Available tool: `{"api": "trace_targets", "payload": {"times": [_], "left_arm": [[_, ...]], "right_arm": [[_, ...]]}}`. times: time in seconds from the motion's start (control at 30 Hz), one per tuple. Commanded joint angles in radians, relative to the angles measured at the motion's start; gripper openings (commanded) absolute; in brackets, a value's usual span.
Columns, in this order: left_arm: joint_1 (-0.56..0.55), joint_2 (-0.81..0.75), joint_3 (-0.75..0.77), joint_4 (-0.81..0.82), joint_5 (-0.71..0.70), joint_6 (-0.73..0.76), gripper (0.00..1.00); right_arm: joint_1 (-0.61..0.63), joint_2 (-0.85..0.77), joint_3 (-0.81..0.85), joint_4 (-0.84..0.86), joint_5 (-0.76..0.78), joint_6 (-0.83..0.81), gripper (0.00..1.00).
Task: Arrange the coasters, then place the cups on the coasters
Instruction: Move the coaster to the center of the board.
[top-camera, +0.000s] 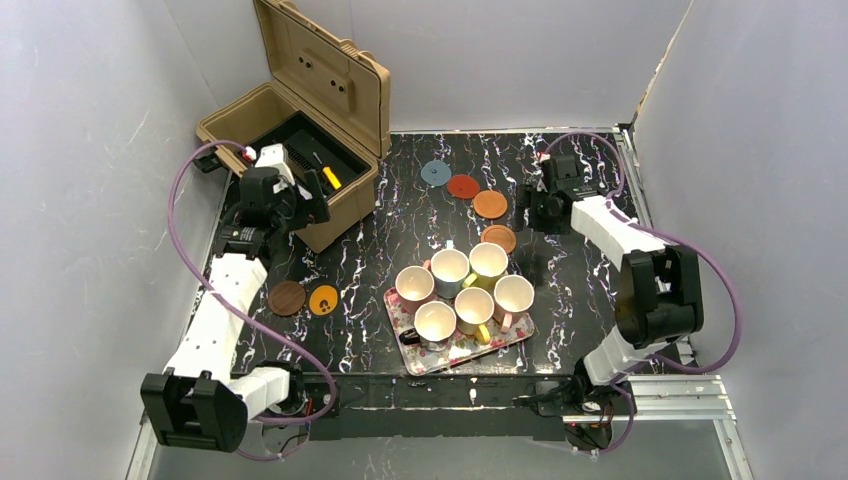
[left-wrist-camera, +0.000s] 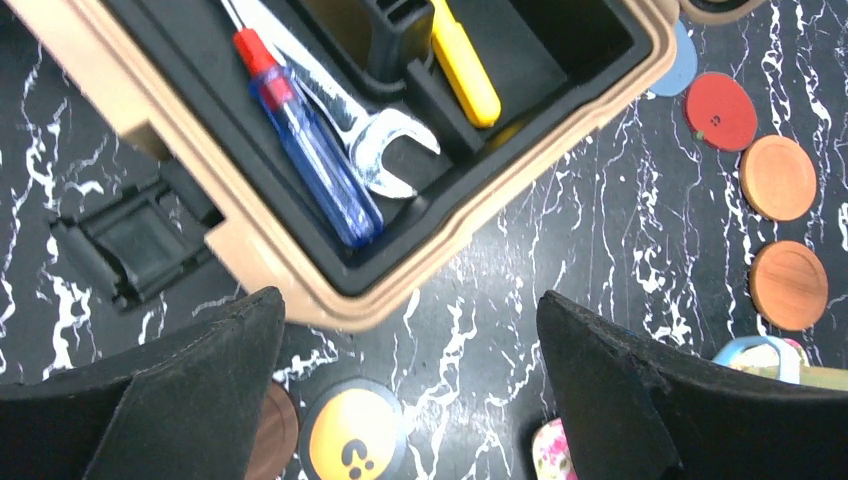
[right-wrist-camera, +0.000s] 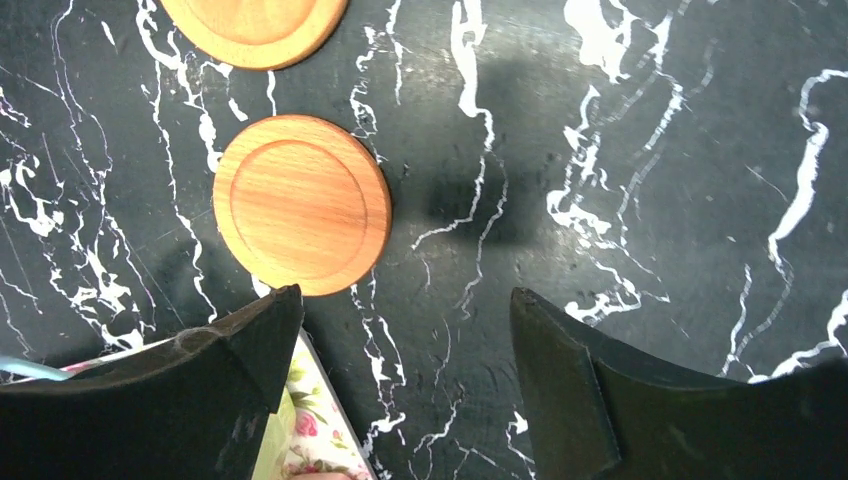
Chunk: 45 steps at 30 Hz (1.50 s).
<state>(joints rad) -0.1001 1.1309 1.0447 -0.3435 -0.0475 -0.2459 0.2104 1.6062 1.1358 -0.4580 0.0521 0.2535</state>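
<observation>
Several coasters lie on the black marble table: blue-grey (top-camera: 436, 173), red (top-camera: 462, 186) and two orange ones (top-camera: 490, 204) (top-camera: 499, 238) in a line at the back. A dark brown one (top-camera: 287, 298) and a yellow-orange one (top-camera: 323, 300) lie at the left. Several cups (top-camera: 449, 268) stand together on the floral tray (top-camera: 510, 345). My left gripper (left-wrist-camera: 410, 310) hangs open and empty above the yellow-orange coaster (left-wrist-camera: 352, 445), by the toolbox corner. My right gripper (right-wrist-camera: 400, 310) is open and empty just right of the nearest orange coaster (right-wrist-camera: 300, 205), apart from it.
An open tan toolbox (top-camera: 290, 150) with a blue screwdriver (left-wrist-camera: 310, 150), a spanner (left-wrist-camera: 375, 140) and a yellow tool (left-wrist-camera: 465, 65) stands at the back left, close to my left gripper (top-camera: 305, 208). Grey walls enclose the table on three sides.
</observation>
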Motion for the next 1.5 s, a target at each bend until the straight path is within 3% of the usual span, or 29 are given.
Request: {"api": "trace_targets", "payload": {"times": [0.0,0.37,0.53,0.7,0.97,1.47], "left_arm": [[0.005,-0.101,-0.027,-0.101,0.007,-0.065,0.96],[0.005,-0.155,0.044,-0.334,-0.088,-0.059,0.96],[0.005,-0.151,0.093,-0.395,-0.105,-0.072,0.96],[0.005,-0.170,0.102,-0.410,-0.119,-0.078,0.96],[0.004,-0.160,0.119,-0.417,-0.117,-0.081,0.96],[0.005,-0.163,0.097,-0.391,-0.116,-0.072,0.97]], "right_arm": [[0.015,0.067,0.023,0.063,-0.036,-0.040,0.86],[0.080,0.258,0.077,0.125,-0.085,-0.056,0.89],[0.098,0.308,0.091,0.114,0.027,-0.031,0.89],[0.080,0.294,0.064,0.103,0.139,-0.020,0.87],[-0.027,0.247,0.013,0.107,0.130,-0.011,0.75],[-0.076,0.214,0.019,0.080,0.167,-0.004,0.72]]}}
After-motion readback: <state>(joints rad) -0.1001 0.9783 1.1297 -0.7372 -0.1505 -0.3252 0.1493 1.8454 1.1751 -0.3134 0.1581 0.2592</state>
